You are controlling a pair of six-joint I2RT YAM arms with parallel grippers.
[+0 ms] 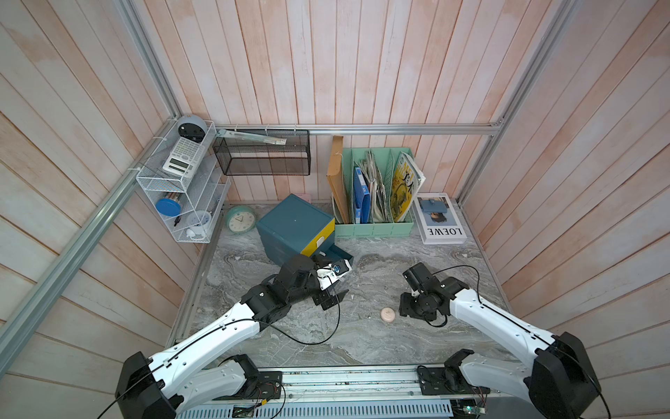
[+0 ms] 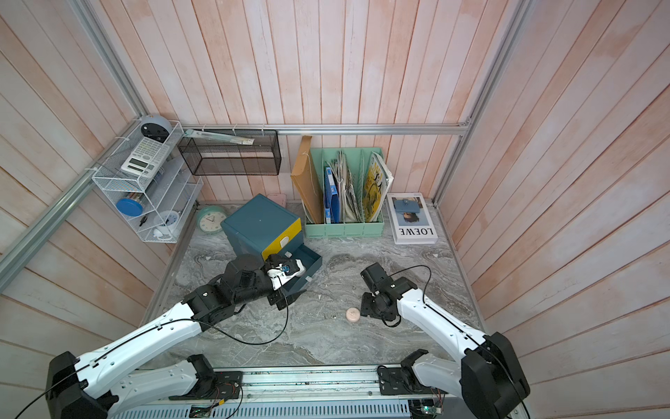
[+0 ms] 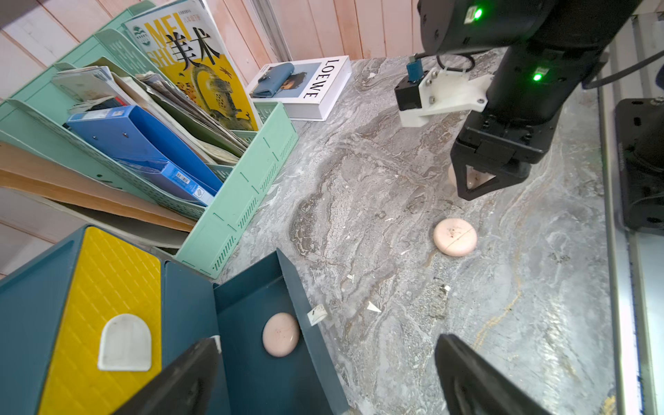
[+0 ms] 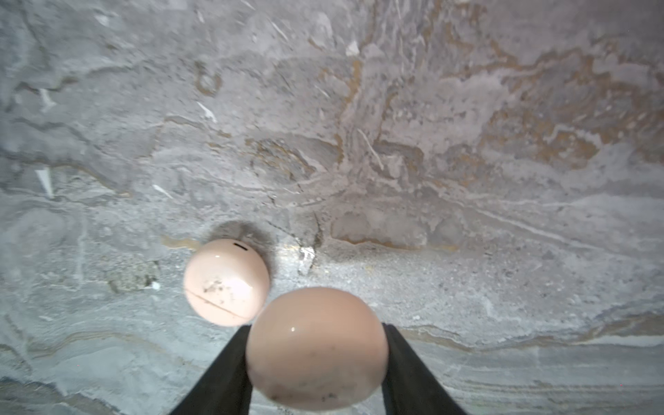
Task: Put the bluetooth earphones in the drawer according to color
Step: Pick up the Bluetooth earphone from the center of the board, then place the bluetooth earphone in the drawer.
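The dark teal drawer chest [image 1: 293, 225] [image 2: 259, 225] stands at the back left, its top drawer front yellow [image 3: 107, 287]. A teal drawer [image 3: 294, 287] below it is pulled out, and one pale pink earphone case [image 3: 280, 334] lies inside. My left gripper [image 3: 327, 341] [image 1: 333, 298] hangs open by the drawer's front with nothing in it. My right gripper [image 4: 316, 359] [image 1: 408, 308] points down at the table, shut on a pale pink case [image 4: 316, 348] [image 3: 474, 178]. Another pale pink case [image 4: 226, 282] [image 1: 387, 314] [image 2: 352, 314] [image 3: 455, 237] lies on the marble right beside it.
A mint-green file rack [image 1: 373, 228] and a white LOEWE book [image 1: 440, 221] stand along the back wall. A round clock [image 1: 241, 218] leans left of the chest. A white wire shelf [image 1: 174, 188] and a black mesh basket [image 1: 263, 156] hang on the walls.
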